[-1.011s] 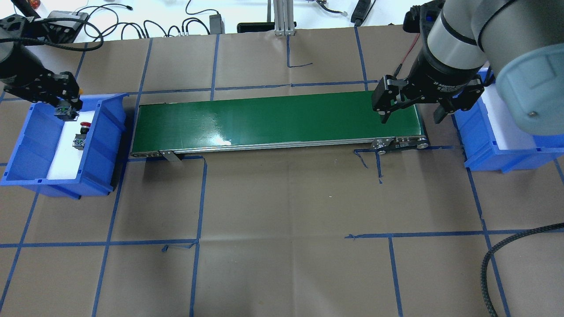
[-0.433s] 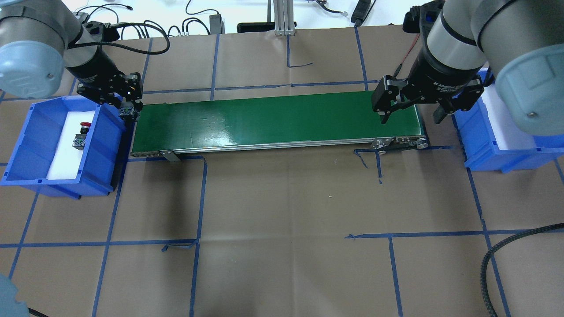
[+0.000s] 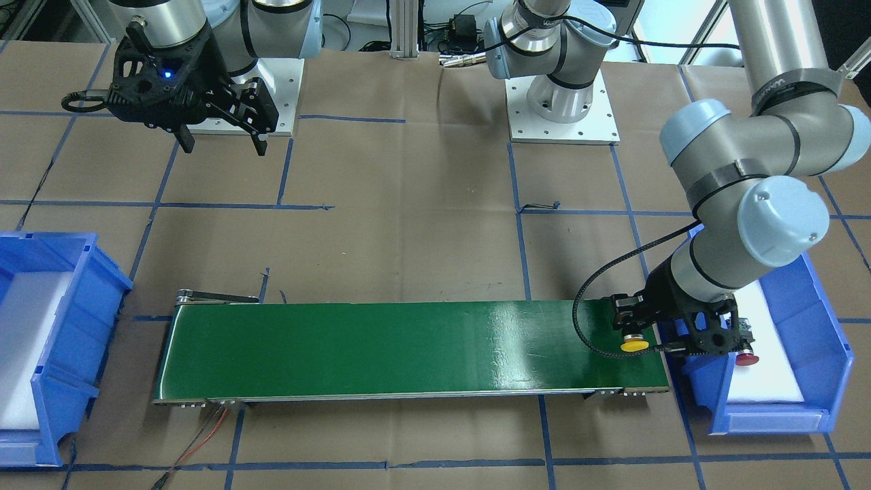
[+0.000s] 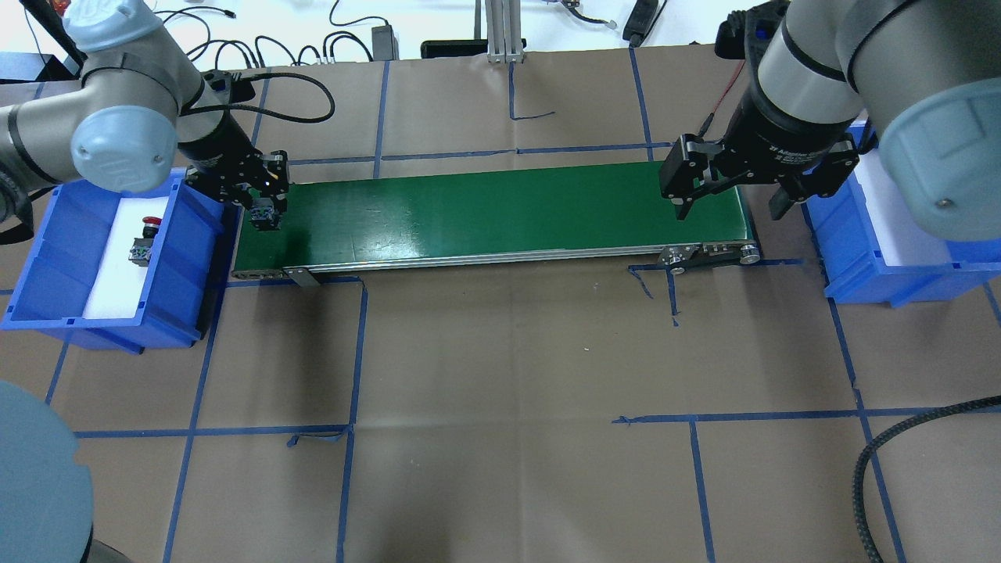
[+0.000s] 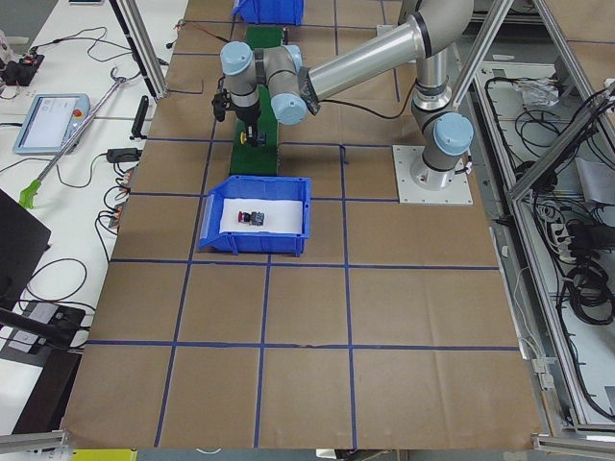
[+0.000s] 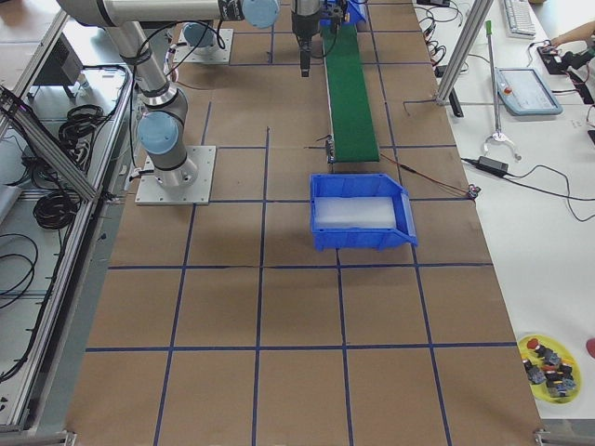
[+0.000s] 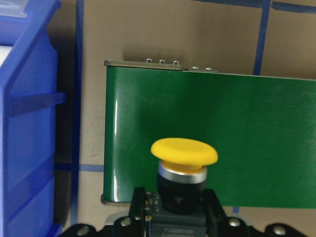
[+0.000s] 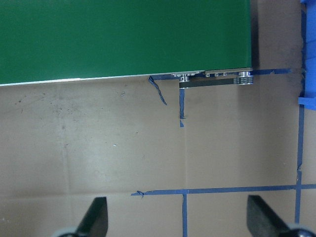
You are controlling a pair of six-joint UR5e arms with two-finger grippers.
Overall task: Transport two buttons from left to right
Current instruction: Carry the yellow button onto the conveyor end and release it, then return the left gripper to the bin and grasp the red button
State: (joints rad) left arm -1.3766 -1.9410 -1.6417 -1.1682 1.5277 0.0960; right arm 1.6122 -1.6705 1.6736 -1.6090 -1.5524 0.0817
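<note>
1. The left gripper (image 4: pixel 266 209) was clamped on the yellow button (image 7: pixel 183 151), its fingers closed on the black body below the cap
2. It held that button over the left end of the green conveyor belt (image 4: pixel 508 205), just past the wall of the left blue bin (image 4: pixel 47 258); whether the button touched the belt could not be told
3. The red button (image 4: pixel 150 224) lay on the white liner (image 4: pixel 117 274) inside the left blue bin, with neither gripper on it
4. The right gripper (image 4: pixel 731 205) hung with its jaws spread wide and nothing between them, above the bare table near the right end of the belt and just beside the right blue bin (image 4: pixel 852 270)
5. In the right wrist view its two fingertips (image 8: pixel 96 217) stood far apart over the brown paper of the table (image 4: pixel 508 352), with the belt's edge along the top
</note>
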